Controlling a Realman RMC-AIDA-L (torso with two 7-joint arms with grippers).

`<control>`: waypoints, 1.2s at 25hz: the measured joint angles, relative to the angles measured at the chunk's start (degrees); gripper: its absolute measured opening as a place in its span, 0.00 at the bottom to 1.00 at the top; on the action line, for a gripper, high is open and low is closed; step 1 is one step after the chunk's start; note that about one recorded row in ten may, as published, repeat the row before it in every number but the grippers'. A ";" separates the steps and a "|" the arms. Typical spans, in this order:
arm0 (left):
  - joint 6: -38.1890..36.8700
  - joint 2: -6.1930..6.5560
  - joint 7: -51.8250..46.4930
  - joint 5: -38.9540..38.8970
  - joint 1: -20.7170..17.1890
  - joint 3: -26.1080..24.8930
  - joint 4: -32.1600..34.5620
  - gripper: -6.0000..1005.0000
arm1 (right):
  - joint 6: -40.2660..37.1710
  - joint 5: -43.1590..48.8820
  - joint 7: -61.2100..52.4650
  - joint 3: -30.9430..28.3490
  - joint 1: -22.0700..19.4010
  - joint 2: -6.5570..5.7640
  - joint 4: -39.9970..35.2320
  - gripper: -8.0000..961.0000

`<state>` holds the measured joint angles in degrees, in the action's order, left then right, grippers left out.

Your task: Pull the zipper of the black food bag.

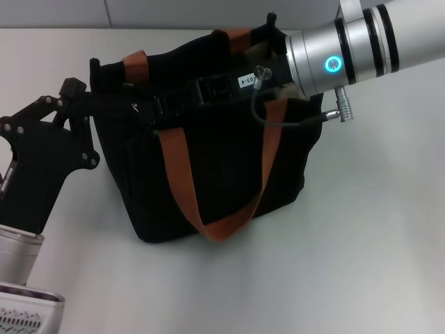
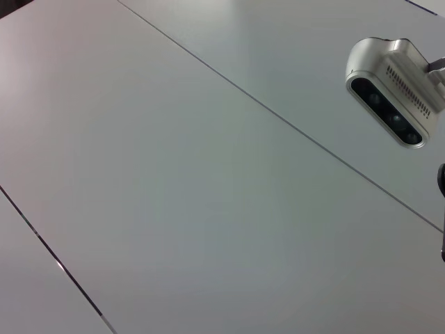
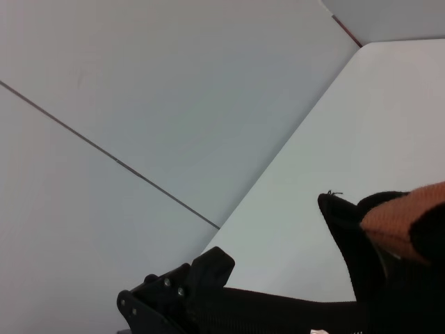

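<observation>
From my head camera, my left gripper point(image 1: 104, 104) reaches the top left edge of the black bag point(image 1: 208, 167) on the white tabletop point(image 1: 361, 264). My right gripper point(image 1: 215, 89) lies across its top. I cannot tell the right gripper's fingers, nor see the zipper.

The place looked like a robot laboratory or a test room, not a home or a kitchen. The work surface was a plain white table point(image 1: 361, 264) with a smooth, bare top. Behind it stood a pale grey wall point(image 3: 139, 104) made of large flat panels, and thin dark seams point(image 2: 278, 118) ran between these panels. There was no decoration on it. A small white camera unit point(image 2: 393, 90) with dark lenses was visible in the left wrist view. A printed label point(image 1: 244, 80) with a number sat on the robot's arm, and a grey cable point(image 1: 278, 120) with metal plugs ran beside it.
</observation>
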<state>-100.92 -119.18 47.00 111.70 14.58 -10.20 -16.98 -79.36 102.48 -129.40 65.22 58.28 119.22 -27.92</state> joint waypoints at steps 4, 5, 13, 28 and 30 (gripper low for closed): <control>-0.05 0.00 -0.06 0.03 -0.03 0.01 -0.06 0.01 | 0.61 0.05 0.93 0.32 0.38 0.02 -0.05 0.45; -0.05 0.00 -0.06 0.03 -0.03 0.01 -0.06 0.01 | 0.61 0.05 0.93 0.32 0.38 0.02 -0.05 0.44; 0.03 0.00 -0.07 0.10 -0.09 0.01 -0.07 0.01 | 0.88 -0.12 2.06 0.34 0.53 0.14 -0.22 0.35; -0.03 0.00 -0.07 0.10 -0.08 0.10 -0.07 0.01 | 1.91 0.08 4.73 3.40 1.65 0.26 -1.65 0.32; -0.06 0.00 -0.08 0.09 -0.08 0.10 -0.07 0.01 | 2.40 0.09 4.74 3.39 1.14 0.12 -2.30 0.32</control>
<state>-100.98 -119.18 46.93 111.79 14.50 -10.10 -17.05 -76.96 102.57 -124.66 68.61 59.42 119.33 -30.22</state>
